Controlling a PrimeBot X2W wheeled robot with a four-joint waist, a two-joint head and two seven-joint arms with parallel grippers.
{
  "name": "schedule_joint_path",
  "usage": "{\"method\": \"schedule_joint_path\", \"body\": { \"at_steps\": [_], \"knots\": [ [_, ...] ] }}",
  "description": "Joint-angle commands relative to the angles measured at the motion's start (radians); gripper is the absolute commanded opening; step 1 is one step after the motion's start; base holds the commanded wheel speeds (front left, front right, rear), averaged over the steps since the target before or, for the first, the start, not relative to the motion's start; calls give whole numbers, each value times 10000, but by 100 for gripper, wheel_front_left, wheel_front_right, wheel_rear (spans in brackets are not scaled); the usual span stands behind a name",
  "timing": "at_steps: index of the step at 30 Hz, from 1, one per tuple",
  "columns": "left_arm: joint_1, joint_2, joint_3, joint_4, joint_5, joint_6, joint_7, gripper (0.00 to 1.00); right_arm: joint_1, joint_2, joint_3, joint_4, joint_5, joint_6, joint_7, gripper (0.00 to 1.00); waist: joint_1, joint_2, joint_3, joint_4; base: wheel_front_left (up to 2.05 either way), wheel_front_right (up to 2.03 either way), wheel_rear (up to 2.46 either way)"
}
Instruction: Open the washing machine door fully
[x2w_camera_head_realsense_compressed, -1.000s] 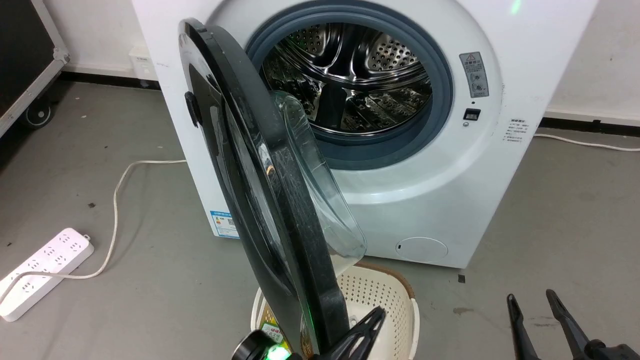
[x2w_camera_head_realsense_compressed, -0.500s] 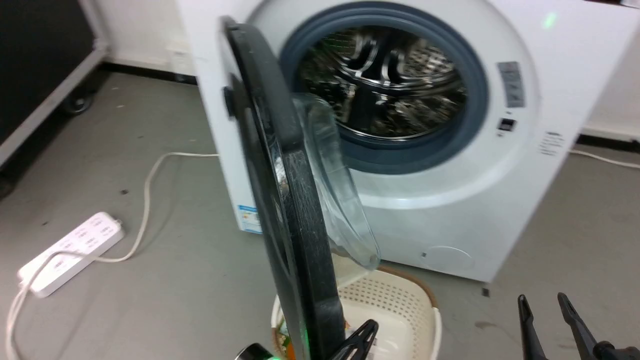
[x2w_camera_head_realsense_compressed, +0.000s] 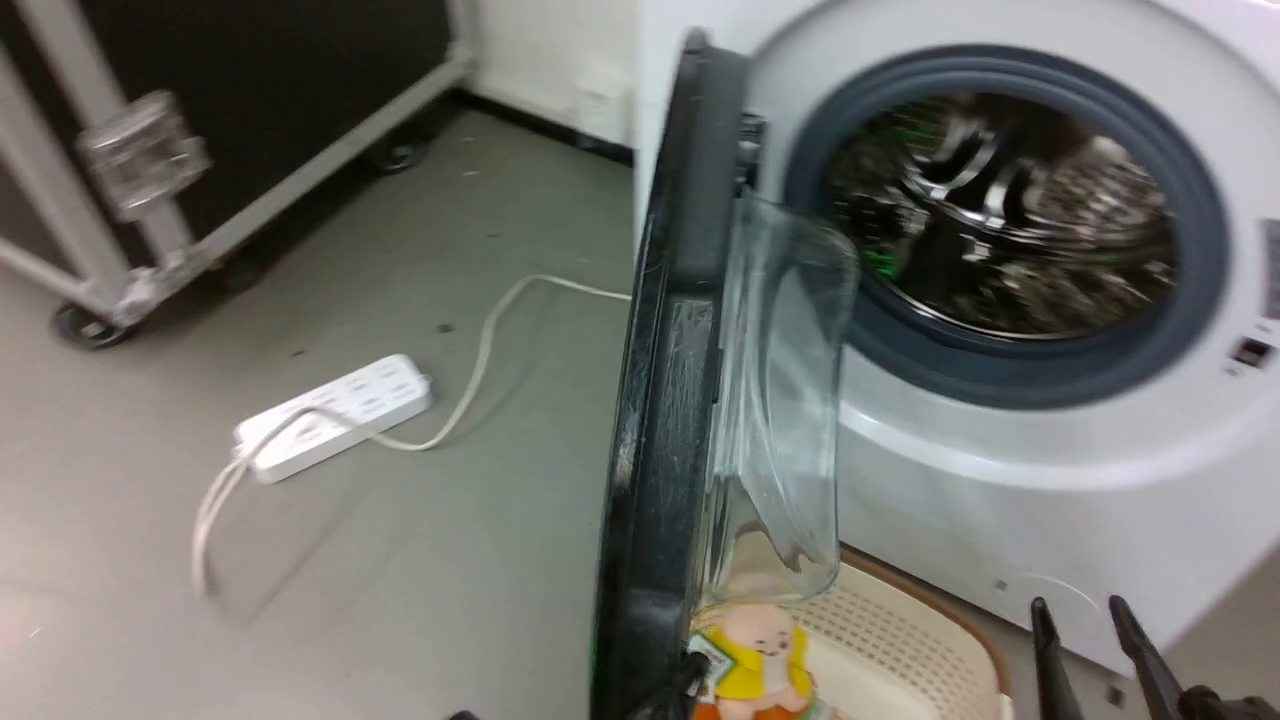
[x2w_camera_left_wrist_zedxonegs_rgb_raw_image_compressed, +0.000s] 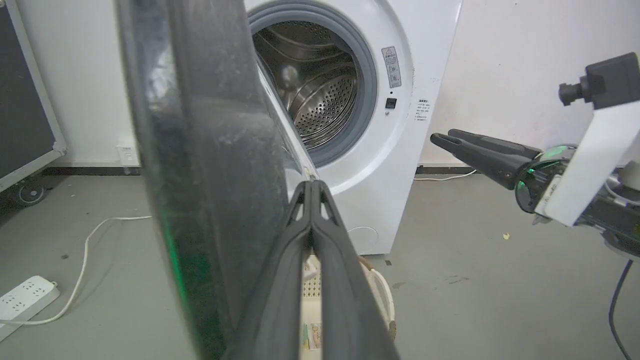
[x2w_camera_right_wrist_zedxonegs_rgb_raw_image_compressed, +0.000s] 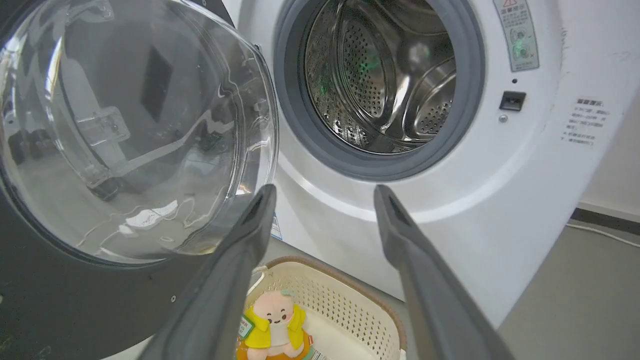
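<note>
The door (x2w_camera_head_realsense_compressed: 665, 400) stands about half open, hinged on the left side of the washing machine (x2w_camera_head_realsense_compressed: 1050, 480) and swung out roughly square to its front. We meet it edge-on in the head view. Being round, it has no real long axis, but from here it reads as a tall dark strip running top to bottom. Its outer face looks left toward the power strip (x2w_camera_head_realsense_compressed: 335, 415), and its glass bowl (x2w_camera_head_realsense_compressed: 790, 400) bulges right, across the front of the drum (x2w_camera_right_wrist_zedxonegs_rgb_raw_image_compressed: 380, 75). Our left gripper (x2w_camera_left_wrist_zedxonegs_rgb_raw_image_compressed: 311, 186) has its fingers pressed together with nothing between them, lying along the door's inner side just beside the bowl; we cannot tell whether they bear on it. Our right gripper (x2w_camera_right_wrist_zedxonegs_rgb_raw_image_compressed: 324, 192) hangs spread and empty, well clear of the door. The chief risk, as we judge it, is that closed fingers only push and do not hold. As the door sweeps its arc, they could slide off the glossy rim or skid on the glass, and the door would stall or drift back. The basket (x2w_camera_right_wrist_zedxonegs_rgb_raw_image_compressed: 350, 295) with its toy (x2w_camera_right_wrist_zedxonegs_rgb_raw_image_compressed: 272, 320) sits right under the door's lower edge, so a low forearm could knock it. Pushing past the hinge's stop would strain it, and the cable (x2w_camera_head_realsense_compressed: 480, 370) lies on the floor where we might roll.
</note>
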Motion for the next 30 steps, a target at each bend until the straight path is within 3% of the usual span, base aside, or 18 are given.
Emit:
{"method": "schedule_joint_path", "body": {
  "at_steps": [1, 8, 14, 24, 30],
  "knots": [
    [73, 88, 246, -52, -80, 195, -50, 0, -219, 26, 125, 91, 5, 8, -43, 100, 0, 0, 89, 515, 0, 0, 0],
    [-103, 141, 972, 14, -281, 632, -327, 0, -752, 26, 507, 386, -174, 8, -43, 100, 0, 0, 317, 670, 0, 0, 0],
    [-437, 438, 2234, 349, -828, 1063, -446, 0, -898, 26, 551, 518, -225, 8, -43, 100, 0, 0, 493, 787, 0, 0, 0],
    [-1383, 1273, 3939, 1341, -1654, 1144, -462, 0, -796, 26, 467, 193, -593, 8, -43, 100, 0, 0, 1408, 558, 0, 0, 0],
    [-2453, 1964, 4978, 2675, -2255, 737, -715, 0, -1163, 26, 467, 111, -1095, 8, -43, 100, 0, 0, 2310, 32, 0, 0, 0]
  ]
}}
